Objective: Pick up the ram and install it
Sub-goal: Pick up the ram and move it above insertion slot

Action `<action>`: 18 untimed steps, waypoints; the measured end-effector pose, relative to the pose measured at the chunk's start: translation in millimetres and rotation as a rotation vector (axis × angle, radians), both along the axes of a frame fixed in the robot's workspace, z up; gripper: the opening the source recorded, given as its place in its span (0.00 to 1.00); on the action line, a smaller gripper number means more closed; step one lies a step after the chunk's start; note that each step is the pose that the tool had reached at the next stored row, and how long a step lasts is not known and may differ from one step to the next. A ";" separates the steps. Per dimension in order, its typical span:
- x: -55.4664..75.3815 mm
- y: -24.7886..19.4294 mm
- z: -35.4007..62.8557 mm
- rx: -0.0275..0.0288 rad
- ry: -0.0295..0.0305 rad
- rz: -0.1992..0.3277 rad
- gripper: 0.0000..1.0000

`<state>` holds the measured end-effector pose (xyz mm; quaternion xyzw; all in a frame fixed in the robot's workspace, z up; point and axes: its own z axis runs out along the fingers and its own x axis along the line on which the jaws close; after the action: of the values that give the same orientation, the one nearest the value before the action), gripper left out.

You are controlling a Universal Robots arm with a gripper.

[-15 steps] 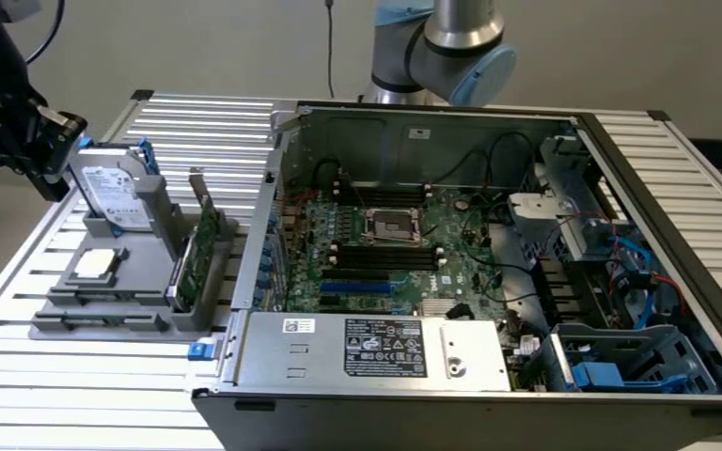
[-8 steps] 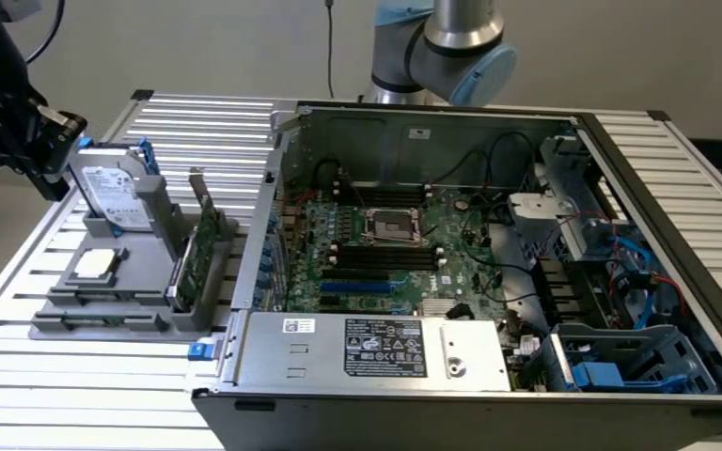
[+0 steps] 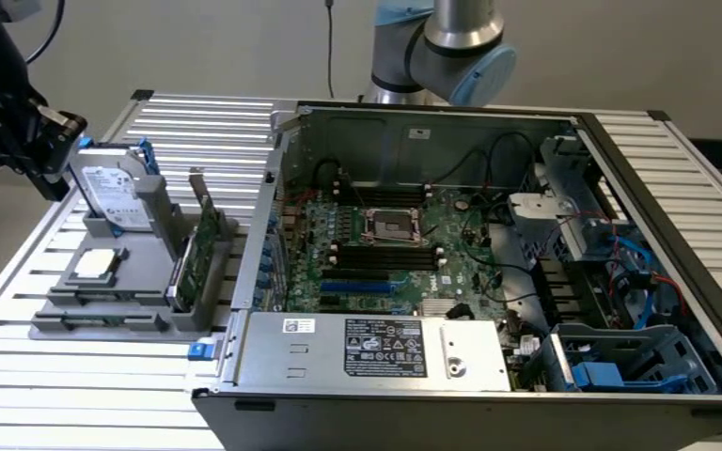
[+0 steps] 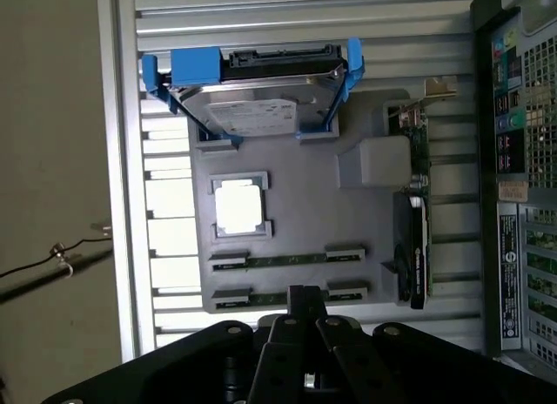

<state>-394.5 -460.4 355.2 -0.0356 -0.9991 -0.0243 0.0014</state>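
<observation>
Approach stage, I judge: two ram sticks (image 4: 278, 261) lie untouched in slots at the near end of the grey holder (image 4: 296, 204), on the left of the tabletop (image 3: 60, 395). Farther back the pincer (image 4: 303, 292) hangs above, tips pinched together, holding nothing (a grasp calls for opening it and squaring across the thin board). The labels on the hard drive (image 4: 261, 117) and power supply (image 3: 386, 340) are unreadable.

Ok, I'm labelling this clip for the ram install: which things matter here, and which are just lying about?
For the job:
gripper, above the holder
ram sticks, two in the grey holder
motherboard

Lying about:
hard drive
processor
expansion card
</observation>
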 end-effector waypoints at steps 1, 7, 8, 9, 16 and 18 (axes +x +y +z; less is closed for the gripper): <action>-0.5 -0.1 -0.7 0.0000 0.0000 0.005 0.11; -0.5 -0.1 -3.3 -0.0001 0.0031 0.110 0.11; -0.5 -0.1 -3.6 -0.0004 0.0038 0.128 0.11; -0.5 -0.1 -4.1 -0.0004 0.0042 0.146 0.11; -0.5 -0.1 -6.9 -0.0018 0.0072 0.273 0.11; -0.5 -0.1 -7.7 -0.0026 0.0078 0.309 0.11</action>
<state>-395.1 -460.5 347.6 0.1186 -0.9926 -0.0224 0.0090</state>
